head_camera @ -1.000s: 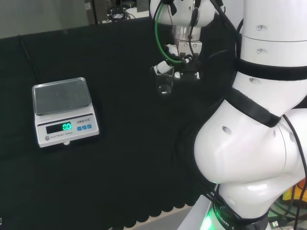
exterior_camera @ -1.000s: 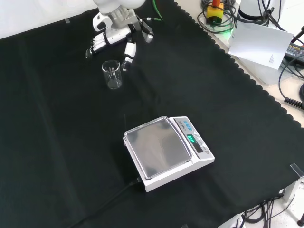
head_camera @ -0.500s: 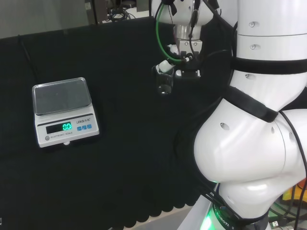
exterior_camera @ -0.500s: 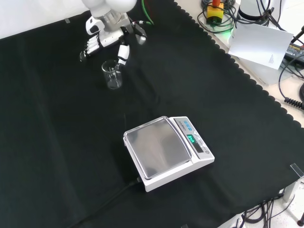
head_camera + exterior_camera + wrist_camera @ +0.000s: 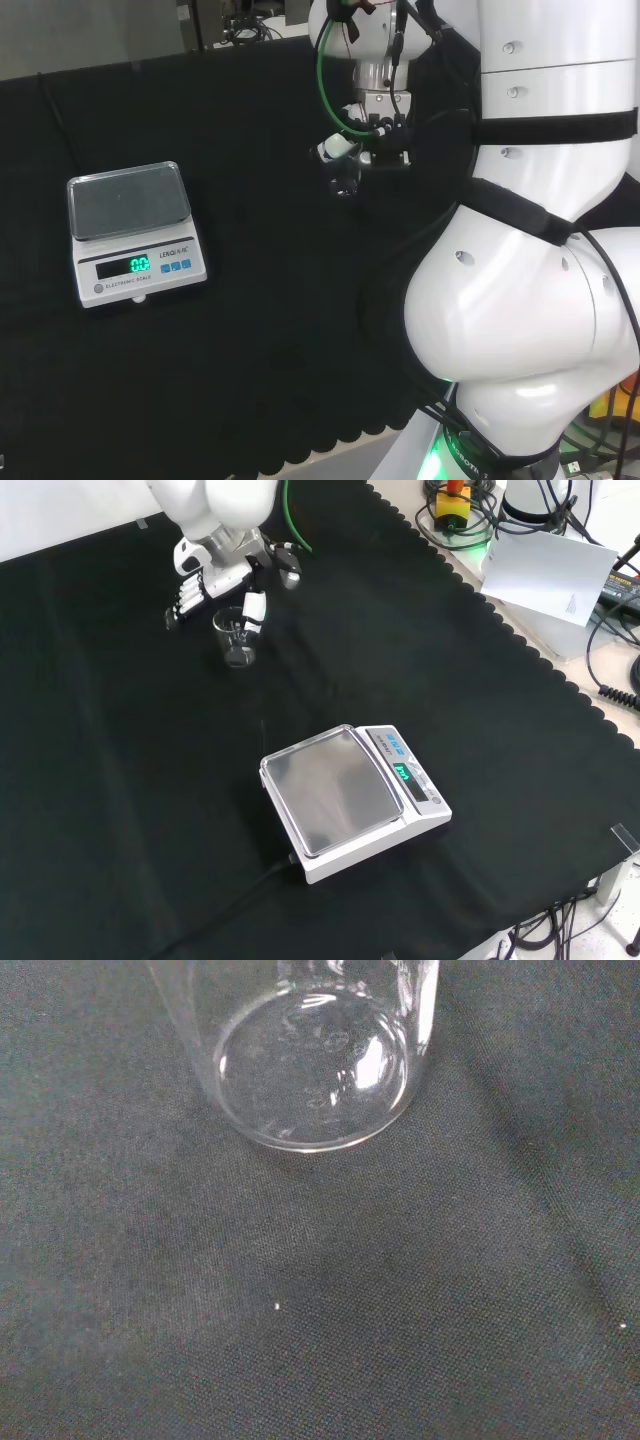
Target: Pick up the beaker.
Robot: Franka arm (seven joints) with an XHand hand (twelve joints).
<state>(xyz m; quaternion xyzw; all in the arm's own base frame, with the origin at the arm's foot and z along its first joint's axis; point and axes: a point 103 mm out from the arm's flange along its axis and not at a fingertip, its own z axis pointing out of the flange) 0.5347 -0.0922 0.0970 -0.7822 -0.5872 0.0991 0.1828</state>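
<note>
**Glass beaker between the fingers of the robot hand**

White-and-black, the robot hand (image 5: 215, 580) hangs over the far part of the table (image 5: 120, 810) in the front view, near its far left corner, with the arm's white link just above it. Its fingers (image 5: 186, 598) point down on the left of the beaker (image 5: 236, 637) and its thumb (image 5: 254, 611) comes down on the right, by the rim. The fingers look fairly straight and spread apart, with the beaker standing between them; whether any of them touches the glass cannot be told.

The beaker stands upright on the black cloth and looks empty. In the wrist view its round clear base (image 5: 314, 1070) rests flat on the cloth, close and large. In the head view the robot hand (image 5: 345, 150) sits left of the arm's big white links, with the beaker (image 5: 344, 180) faint just beneath it.

A scale (image 5: 350, 800) stands well apart from the beaker, toward the middle of the table in the front view, its steel pan bare and its green display lit. In the head view the scale (image 5: 132, 232) lies near the table's left edge. A green cable (image 5: 322, 75) loops down beside the wrist.
</note>
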